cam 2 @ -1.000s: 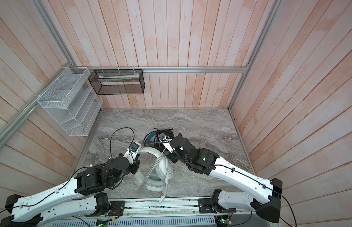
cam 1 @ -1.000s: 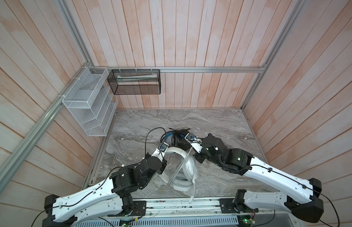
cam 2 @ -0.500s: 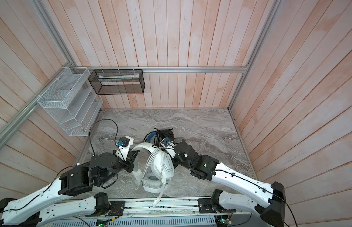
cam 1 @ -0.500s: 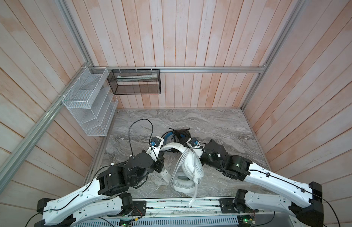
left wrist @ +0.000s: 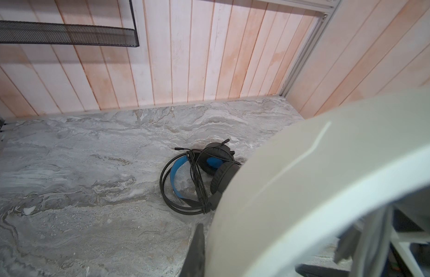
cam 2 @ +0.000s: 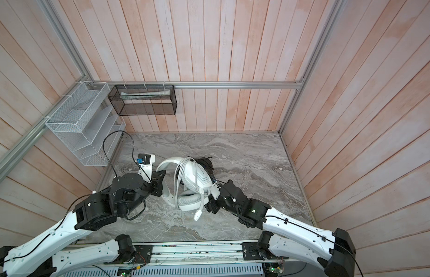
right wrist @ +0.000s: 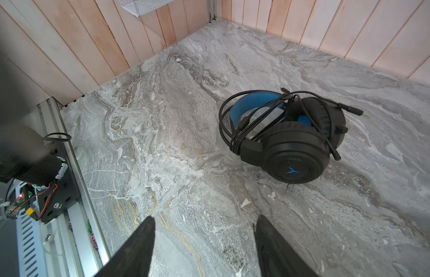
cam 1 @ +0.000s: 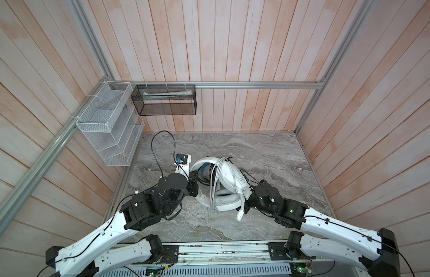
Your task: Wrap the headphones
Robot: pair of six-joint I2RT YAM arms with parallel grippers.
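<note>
Grey marbled stone makes your worktop (cam 1: pixel 269 156), smooth and veined, boxed in by pale pink plank walls (cam 1: pixel 233 48) with aluminium rails (cam 1: pixel 233 84). A white wire rack (cam 1: pixel 106 134) hangs on the left wall, a black mesh basket (cam 1: pixel 166 105) on the far one. Mid-worktop sits the glossy white headset (cam 1: pixel 229 182), its grey cable (cam 1: pixel 215 182) looped over the band, which your left fingers (left wrist: pixel 197 249) clench. Your right fingers (right wrist: pixel 137 247) stand spread and empty just right of it. The matte black headset (right wrist: pixel 293 144), blue-lined, cable coiled round it, lies just beyond.
</note>
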